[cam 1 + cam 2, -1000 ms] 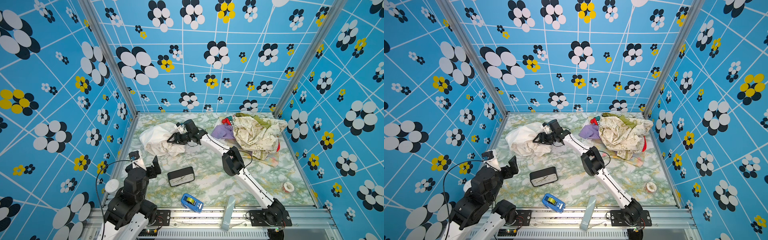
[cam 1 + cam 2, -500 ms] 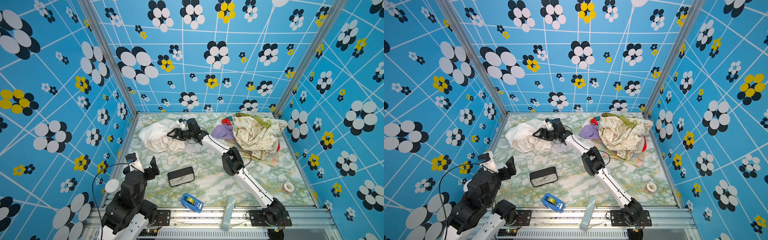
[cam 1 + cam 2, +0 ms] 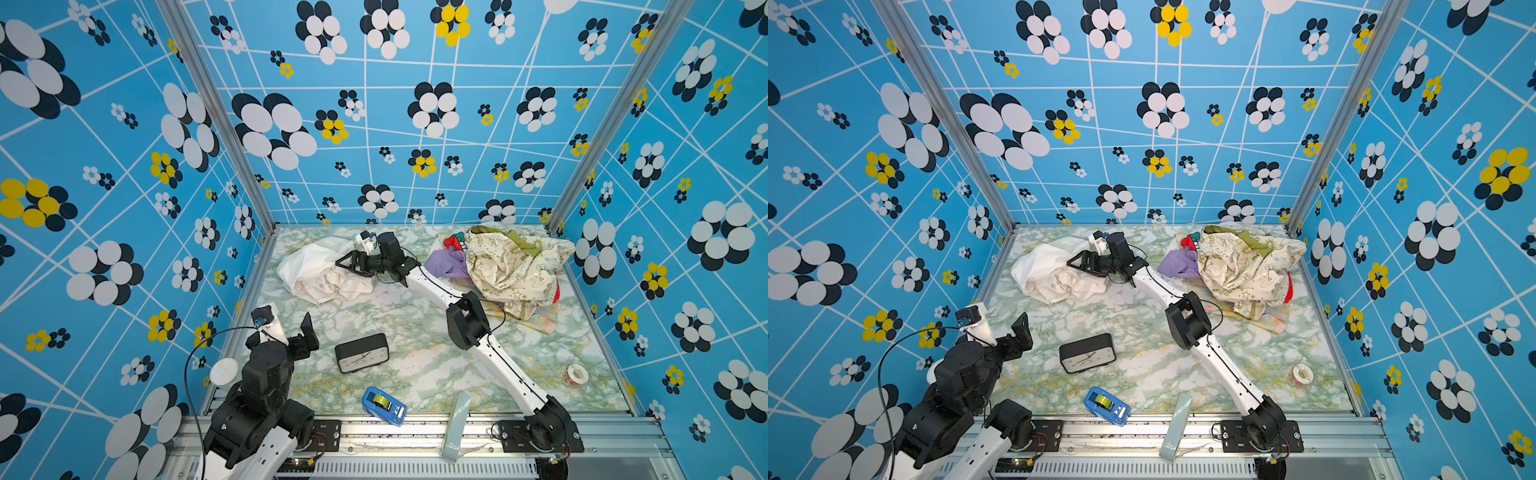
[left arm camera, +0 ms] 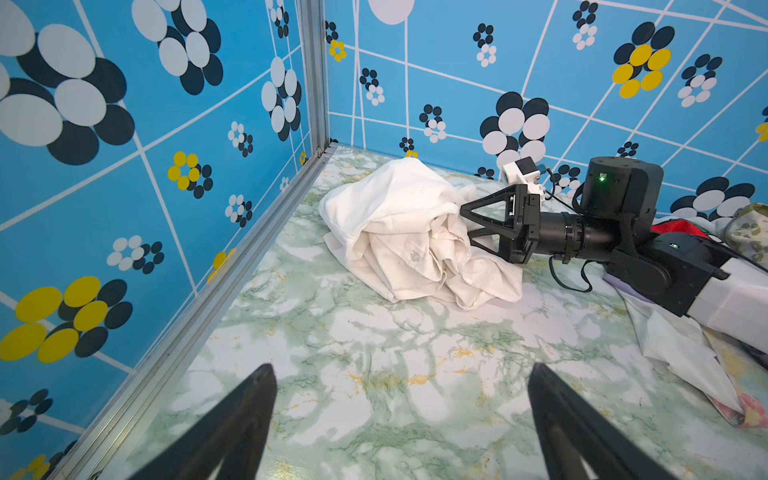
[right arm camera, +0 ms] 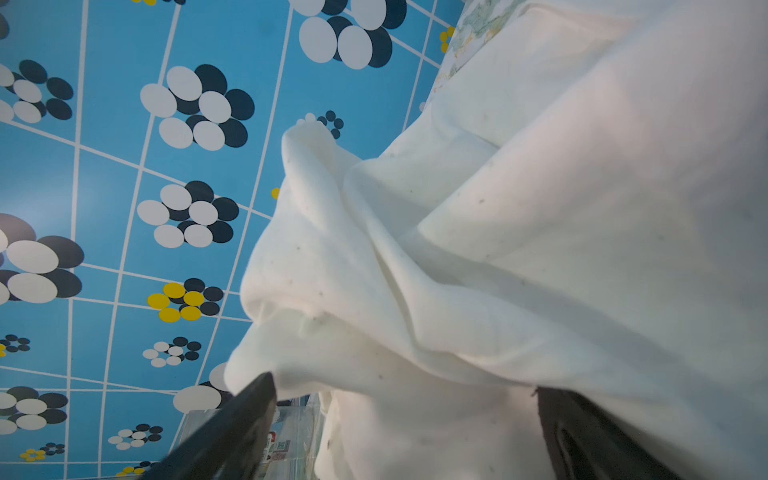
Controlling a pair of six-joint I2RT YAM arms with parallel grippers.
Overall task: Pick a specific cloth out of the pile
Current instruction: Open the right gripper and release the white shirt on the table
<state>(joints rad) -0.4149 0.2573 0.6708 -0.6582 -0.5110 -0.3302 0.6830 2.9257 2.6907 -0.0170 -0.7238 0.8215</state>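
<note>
Left of the black clock [image 3: 361, 352] and near it, my left claw [image 4: 401, 372] hangs with its jaws spread wide and nothing between them; it takes no part here. Beyond the clock, toward the back wall and a little to its left, the cloth [image 3: 316, 270] lies crumpled in a heap on the marble table [image 3: 415, 332], plain off-white and well apart from the pile. Just right of that heap, also beyond the clock, is my right claw [image 3: 343, 264], lying low and pointing into the folds. Its jaws stand wide apart and grip nothing, though in the right wrist view fabric fills the space between the fingers [image 5: 249, 399] and presses close to them. Farther right of the clock, toward the back corner, sits the pile [image 3: 511, 270] with its printed cream, lilac and red pieces, and my forearm runs just beside its lilac edge. I judge the cloth to be out and the job nearly finished, so the danger lies in my retreat. A fold caught on a finger would drag the cloth back toward the pile. A careless swing of the forearm could sweep the lilac piece out toward the cloth and mix the two heaps.
</note>
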